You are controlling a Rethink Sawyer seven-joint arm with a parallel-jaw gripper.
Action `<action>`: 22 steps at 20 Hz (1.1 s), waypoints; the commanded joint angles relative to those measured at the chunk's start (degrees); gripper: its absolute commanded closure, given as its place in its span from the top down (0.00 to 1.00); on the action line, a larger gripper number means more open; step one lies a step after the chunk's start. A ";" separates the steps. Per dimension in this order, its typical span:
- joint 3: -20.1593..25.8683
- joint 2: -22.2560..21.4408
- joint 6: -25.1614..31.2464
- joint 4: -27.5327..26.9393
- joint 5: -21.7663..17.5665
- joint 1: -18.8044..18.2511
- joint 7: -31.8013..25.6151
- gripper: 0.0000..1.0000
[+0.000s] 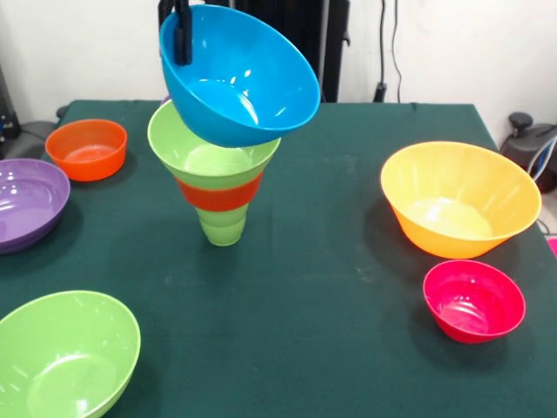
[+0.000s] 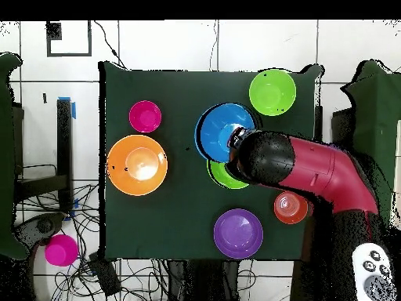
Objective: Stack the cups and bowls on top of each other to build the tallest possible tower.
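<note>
The tower stands mid-table: a light-green cup (image 1: 222, 228) at the base, an orange-red bowl (image 1: 219, 194) in it, and a lime-green bowl (image 1: 202, 155) on top. A blue bowl (image 1: 239, 78) hangs tilted over the tower, its underside at the green bowl's rim. My gripper (image 1: 178, 30) is shut on the blue bowl's left rim, one finger inside and one outside. In the overhead view the blue bowl (image 2: 222, 129) covers most of the tower, and the arm (image 2: 305, 168) hides the gripper.
Loose bowls lie around: small orange-red (image 1: 87, 148), purple (image 1: 26, 202), lime-green (image 1: 65, 357), large orange (image 1: 459, 198), pink-red (image 1: 474, 299). In the overhead view they ring the tower. Another pink bowl (image 2: 60, 249) lies off the table on the floor.
</note>
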 commanded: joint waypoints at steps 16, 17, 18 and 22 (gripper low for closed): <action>5.72 1.00 -2.18 5.09 -3.14 -0.24 -6.27 0.00; 5.71 1.02 -2.41 5.24 -3.08 -0.19 -6.05 0.00; 5.64 1.05 -2.62 5.36 -3.14 -0.10 -5.84 0.00; 5.49 1.03 -3.01 5.74 -3.19 -0.13 -5.51 0.00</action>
